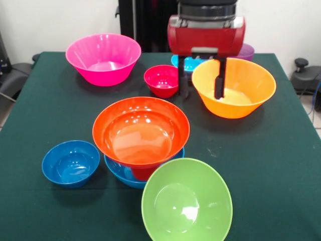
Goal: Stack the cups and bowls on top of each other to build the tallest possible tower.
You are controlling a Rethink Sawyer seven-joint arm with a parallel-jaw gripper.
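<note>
A tower stands at the front middle: a sky-blue bowl (116, 173) holds an upturned orange-red cup (144, 173), and a large red-orange bowl (141, 131) sits on the cup. My gripper (201, 95) hangs at the back. It is open, with one finger outside the left rim of the large orange bowl (235, 93) and the other well above it. The orange bowl looks tilted on the table. A lime green bowl (186, 203) sits tilted just in front of the tower. The purple cup (247, 51) peeks out behind the gripper's body.
A large pink bowl (104, 59) stands at the back left. A small magenta-red bowl (161, 80) sits just left of the gripper. A cyan bowl (188, 63) is partly hidden behind it. A small dark blue bowl (70, 163) sits left of the tower on the green table (281, 155).
</note>
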